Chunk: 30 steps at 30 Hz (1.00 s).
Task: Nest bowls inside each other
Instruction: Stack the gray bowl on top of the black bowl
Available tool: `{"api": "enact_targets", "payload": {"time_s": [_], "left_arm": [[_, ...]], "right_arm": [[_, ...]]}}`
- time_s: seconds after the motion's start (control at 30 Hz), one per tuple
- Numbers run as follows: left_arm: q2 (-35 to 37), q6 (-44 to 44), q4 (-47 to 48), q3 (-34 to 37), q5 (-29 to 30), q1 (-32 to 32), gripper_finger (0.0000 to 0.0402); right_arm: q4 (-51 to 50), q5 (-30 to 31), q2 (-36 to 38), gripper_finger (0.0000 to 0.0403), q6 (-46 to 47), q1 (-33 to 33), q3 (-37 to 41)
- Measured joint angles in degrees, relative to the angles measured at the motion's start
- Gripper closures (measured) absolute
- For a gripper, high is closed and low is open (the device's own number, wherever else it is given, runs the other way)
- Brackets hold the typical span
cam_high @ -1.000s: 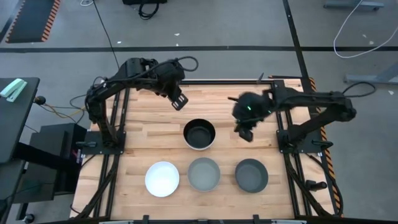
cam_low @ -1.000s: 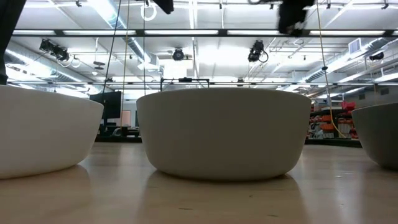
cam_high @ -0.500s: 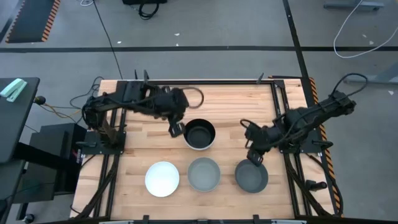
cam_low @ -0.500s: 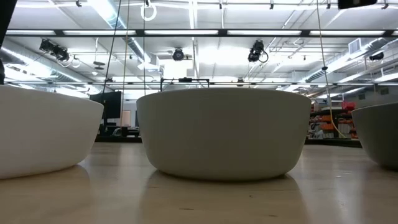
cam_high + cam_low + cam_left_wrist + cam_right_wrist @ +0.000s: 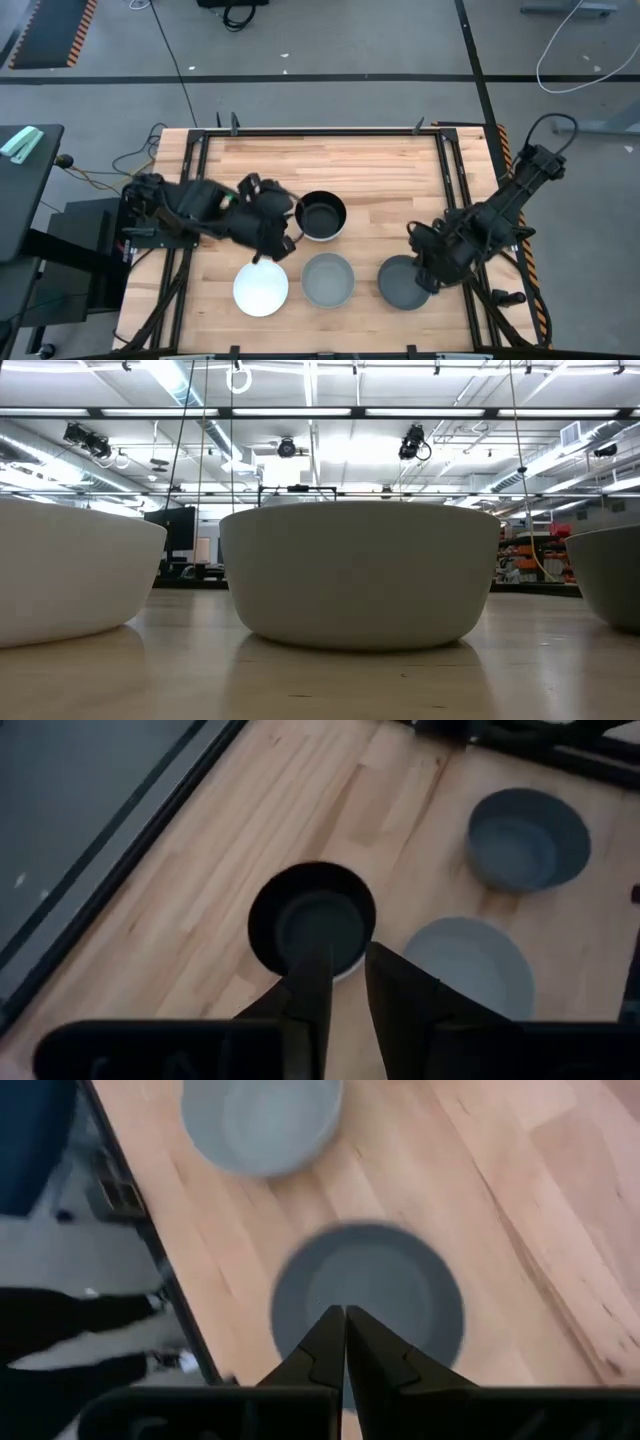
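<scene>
Four round bowls on the wooden desk (image 5: pixel 350 170), both tools well above them.

Black-lined white bowl (image 5: pixel 320 216) sits centre; nearer, in a row: white bowl (image 5: pixel 260 287), mid grey bowl (image 5: pixel 328 279), dark grey bowl (image 5: pixel 402 283). Left tool (image 5: pixel 283 237), fingers slightly parted, is beside the black-lined bowl; right tool (image 5: pixel 432 276), fingers closed together, is over the dark grey bowl.
</scene>
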<state>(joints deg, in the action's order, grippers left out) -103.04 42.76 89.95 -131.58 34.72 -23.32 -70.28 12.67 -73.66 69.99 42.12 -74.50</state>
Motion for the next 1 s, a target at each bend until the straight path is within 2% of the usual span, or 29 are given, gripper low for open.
{"api": "enact_targets", "payload": {"time_s": [0.23, 0.4, 0.53, 0.8, 1.0], "left_arm": [[-0.13, 13.56, -0.08, 11.79, 2.12, -3.50, 0.0340], [-0.17, 22.69, -0.33, 19.41, 2.13, -4.65, 0.0338], [-0.17, 27.81, -0.41, 23.47, 2.06, -6.02, 0.0344], [-0.04, 30.19, -2.68, 24.75, 1.50, -8.23, 0.0355], [-0.04, 30.10, -4.98, 24.76, 1.48, -10.36, 0.0342]], "right_arm": [[1.03, -0.27, 4.37, 0.0381, 8.31, 9.80, 8.87], [9.85, -0.62, 7.71, 0.0381, 12.55, 12.83, 16.75], [16.54, -2.02, 8.61, 0.0377, 12.58, 12.95, 22.59], [17.01, -2.28, 8.69, 0.0355, 13.62, 9.54, 26.66], [16.86, -3.09, 8.69, 0.0321, 11.75, 4.47, 28.14]]}}
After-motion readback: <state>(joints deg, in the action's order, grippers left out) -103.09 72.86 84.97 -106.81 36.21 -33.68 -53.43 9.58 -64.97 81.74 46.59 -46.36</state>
